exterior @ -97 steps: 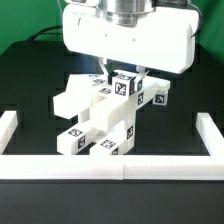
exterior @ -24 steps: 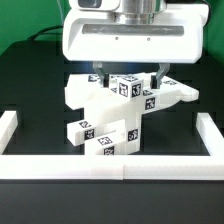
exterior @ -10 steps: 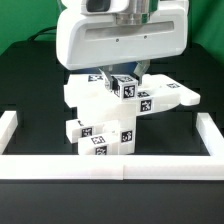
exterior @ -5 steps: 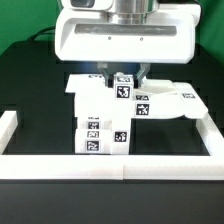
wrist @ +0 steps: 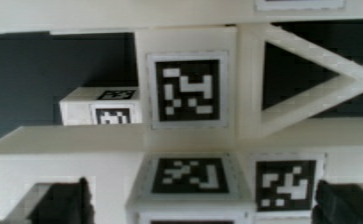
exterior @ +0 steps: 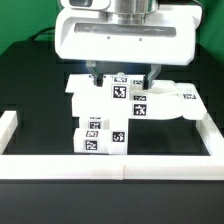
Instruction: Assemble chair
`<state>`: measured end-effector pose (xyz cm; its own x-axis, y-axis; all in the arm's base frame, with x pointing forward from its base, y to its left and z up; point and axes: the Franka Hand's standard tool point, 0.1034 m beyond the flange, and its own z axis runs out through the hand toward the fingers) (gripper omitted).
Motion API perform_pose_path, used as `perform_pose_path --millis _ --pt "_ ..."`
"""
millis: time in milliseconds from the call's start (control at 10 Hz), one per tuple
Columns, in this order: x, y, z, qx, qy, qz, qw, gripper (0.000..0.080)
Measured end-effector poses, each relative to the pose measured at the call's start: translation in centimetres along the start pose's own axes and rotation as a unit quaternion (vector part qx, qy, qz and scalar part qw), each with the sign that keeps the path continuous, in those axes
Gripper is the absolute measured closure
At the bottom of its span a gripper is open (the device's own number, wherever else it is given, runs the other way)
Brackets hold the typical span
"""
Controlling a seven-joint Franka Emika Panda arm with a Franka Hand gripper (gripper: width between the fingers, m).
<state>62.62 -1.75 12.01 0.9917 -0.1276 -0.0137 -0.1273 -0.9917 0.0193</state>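
Robotics lab: black table (exterior: 30,75), white border wall (exterior: 110,167).

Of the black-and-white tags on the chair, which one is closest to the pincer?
The tag on the chair's top block, directly between the open pincer fingers; the others sit lower or further right.

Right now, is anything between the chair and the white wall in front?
No. In the exterior view the chair stands right up against the white border wall.
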Motion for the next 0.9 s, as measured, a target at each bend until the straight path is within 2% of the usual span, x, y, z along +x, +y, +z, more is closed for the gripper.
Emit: perform_pose_path --millis 400,900 --pt "-2.6 0.1 -2.1 0.014 -0.002 0.004 1.0 0.015" --pt "-2.7 0.1 -1.7 0.013 -0.004 0.005 1.0 0.015"
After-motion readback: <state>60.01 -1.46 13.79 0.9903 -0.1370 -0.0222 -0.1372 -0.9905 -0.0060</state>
